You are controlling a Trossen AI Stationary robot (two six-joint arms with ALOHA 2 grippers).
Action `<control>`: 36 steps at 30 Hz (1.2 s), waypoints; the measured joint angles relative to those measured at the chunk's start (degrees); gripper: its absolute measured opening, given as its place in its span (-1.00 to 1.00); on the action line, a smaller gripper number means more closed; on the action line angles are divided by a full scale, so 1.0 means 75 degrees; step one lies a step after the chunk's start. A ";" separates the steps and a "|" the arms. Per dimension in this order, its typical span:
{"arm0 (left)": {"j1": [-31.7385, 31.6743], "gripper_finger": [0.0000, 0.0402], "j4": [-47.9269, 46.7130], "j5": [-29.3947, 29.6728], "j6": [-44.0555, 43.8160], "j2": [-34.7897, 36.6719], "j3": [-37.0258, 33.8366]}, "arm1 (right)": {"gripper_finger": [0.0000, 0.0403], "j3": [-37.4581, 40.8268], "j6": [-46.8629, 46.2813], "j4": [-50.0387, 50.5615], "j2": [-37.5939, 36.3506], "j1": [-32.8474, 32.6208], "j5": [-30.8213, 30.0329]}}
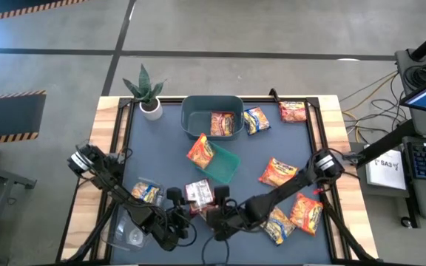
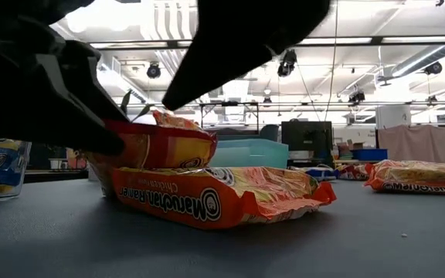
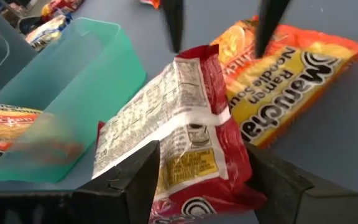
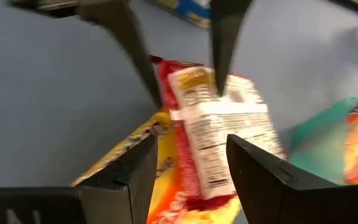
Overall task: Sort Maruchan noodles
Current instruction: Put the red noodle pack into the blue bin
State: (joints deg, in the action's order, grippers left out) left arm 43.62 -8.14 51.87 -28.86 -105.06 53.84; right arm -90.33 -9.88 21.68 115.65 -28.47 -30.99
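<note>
**A:** From above, both arms meet at the table's near edge: left gripper (image 1: 177,216) and right gripper (image 1: 217,219) flank a dark red packet (image 1: 198,193). Who's nearer?

**B:** Left wrist view: the packet stands tilted between the left fingers, jaws spread, barely touching; its long axis runs away toward the green tray (image 3: 73,81).

**A:** Right wrist view?

**B:** Jaws parted around it, apparently about to grasp. Likely a handover, rightward. An orange packet (image 2: 215,197) lies beneath.
</note>
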 joint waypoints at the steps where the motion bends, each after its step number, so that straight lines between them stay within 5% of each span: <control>1: 0.0000 -0.03 -0.0036 0.0054 -0.0013 0.0001 0.0000 | -0.10 -0.0001 0.0005 0.0020 -0.0003 0.0003 -0.0097; 8: -0.0052 -0.21 -0.0043 0.0214 -0.0030 0.0007 0.0000 | -0.10 0.0001 0.0127 -0.0015 0.0052 0.0145 -0.0157; 19: -0.0160 -0.97 -0.0061 0.0377 -0.0009 0.0012 0.0050 | -0.10 0.0001 0.0209 -0.0067 0.0097 0.0313 -0.0158; 36: -0.0201 -1.00 -0.0301 0.0872 0.0627 0.0018 0.1035 | -0.13 0.0013 0.0831 -0.0233 0.0097 0.0627 0.0645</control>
State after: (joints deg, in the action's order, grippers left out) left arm 42.11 -10.40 58.42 -24.16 -104.92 61.61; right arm -90.24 -3.64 19.93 116.38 -23.77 -26.15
